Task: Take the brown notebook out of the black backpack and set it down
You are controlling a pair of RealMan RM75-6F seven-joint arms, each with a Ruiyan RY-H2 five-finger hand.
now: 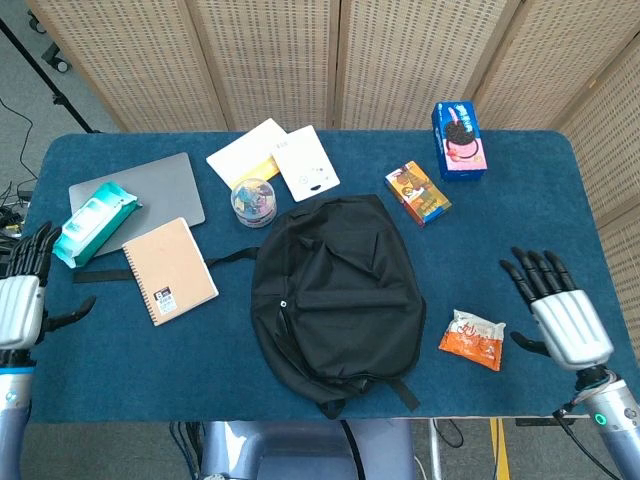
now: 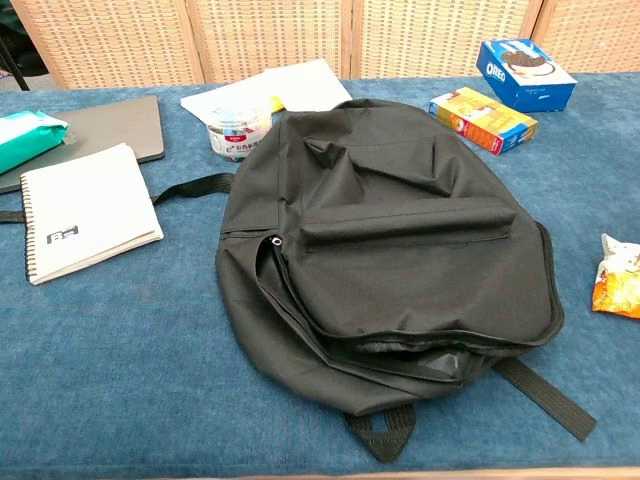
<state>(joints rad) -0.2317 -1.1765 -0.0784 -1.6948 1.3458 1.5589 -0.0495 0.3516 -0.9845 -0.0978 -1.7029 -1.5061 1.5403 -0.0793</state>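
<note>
The brown spiral notebook [image 1: 170,270] lies flat on the blue table, left of the black backpack [image 1: 335,297]; the chest view shows the notebook [image 2: 88,210] pale and washed out. The backpack [image 2: 390,250] lies flat with its main zipper partly undone along the front. My left hand [image 1: 20,300] hovers at the table's left edge, fingers spread, holding nothing, well left of the notebook. My right hand [image 1: 560,310] is at the right front, fingers spread and empty, right of the snack packet. Neither hand shows in the chest view.
A grey laptop [image 1: 140,185] with a green wipes pack [image 1: 95,220] sits behind the notebook. White papers [image 1: 275,160], a small tub [image 1: 252,200], an orange box [image 1: 418,192], a blue cookie box [image 1: 460,138] and an orange snack packet [image 1: 472,340] lie around the backpack.
</note>
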